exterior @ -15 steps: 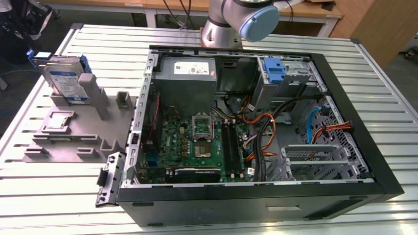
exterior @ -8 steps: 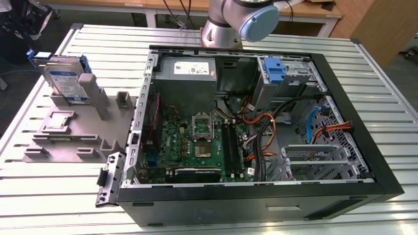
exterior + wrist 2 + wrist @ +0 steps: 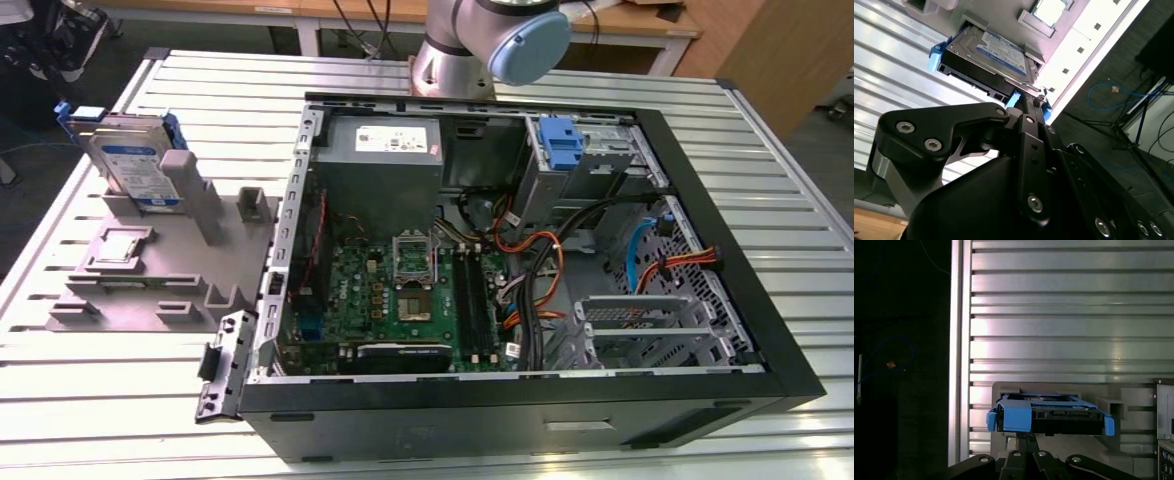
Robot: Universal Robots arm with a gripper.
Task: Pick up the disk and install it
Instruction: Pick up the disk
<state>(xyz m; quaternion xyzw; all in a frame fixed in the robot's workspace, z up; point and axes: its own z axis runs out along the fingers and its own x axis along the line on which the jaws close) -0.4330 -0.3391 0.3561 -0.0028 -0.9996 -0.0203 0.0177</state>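
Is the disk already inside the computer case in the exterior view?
No, the disk stands on the grey fixture, outside the open computer case.

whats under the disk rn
The disk stands on edge in the grey stand, which lies on the slatted metal table. The stand's walls cover the disk's lower edge, so the slot bottom cannot be seen.

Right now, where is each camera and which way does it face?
Exterior view: high, off the arm, whose base shows; looks down on the computer case and disk.
First wrist view: on the arm, facing the disk edge-on past the gripper.
Second wrist view: likewise, facing the disk's labelled face.
All three share the disk.
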